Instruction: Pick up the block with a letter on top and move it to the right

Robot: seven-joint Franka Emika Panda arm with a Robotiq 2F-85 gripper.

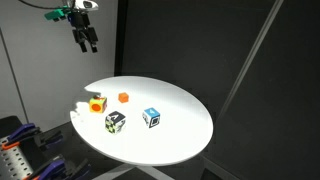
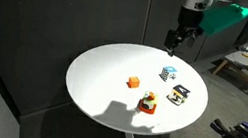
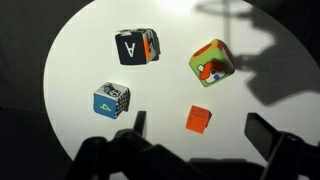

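Observation:
The block with a letter on top [image 3: 135, 46] shows a white "A" on a black face in the wrist view. It sits on the round white table [image 1: 180, 140], and shows in both exterior views [image 1: 115, 121] [image 2: 179, 93]. My gripper [image 1: 88, 38] hangs high above the table's edge, open and empty, and also shows in an exterior view [image 2: 178, 36]. In the wrist view its two fingers [image 3: 200, 125] frame a small orange cube far below; the letter block lies up and to the left of them.
A blue-and-white cube [image 3: 111, 98] [image 1: 151, 117] [image 2: 169, 74] sits beside the letter block. A yellow-green-and-red cube [image 3: 210, 62] [image 1: 96, 102] [image 2: 148, 103] and a small orange cube [image 3: 198, 120] [image 1: 124, 97] [image 2: 133, 81] are nearby. Dark wall panels surround the table.

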